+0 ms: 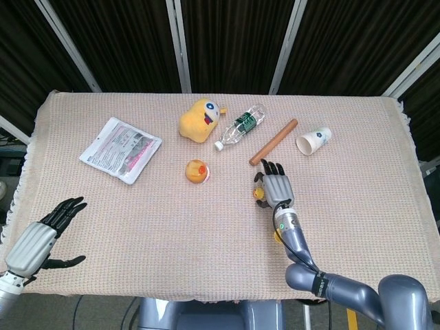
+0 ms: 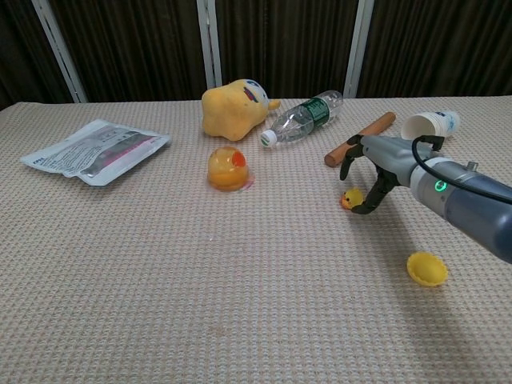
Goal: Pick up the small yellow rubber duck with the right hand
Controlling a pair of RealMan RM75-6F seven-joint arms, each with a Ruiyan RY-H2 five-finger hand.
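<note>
- The right hand [image 1: 276,188] is stretched out over the middle of the table, palm down, its dark fingers [image 2: 370,198] arched downward and spread, with nothing clasped between them.
- The right arm [image 2: 468,204] comes in low from the near right; a small green light glows at its wrist.
- The left hand [image 1: 38,238] hovers at the near left edge, palm roughly downward, black fingers fanned apart and holding nothing.
- The chest view shows only the right hand.
</note>
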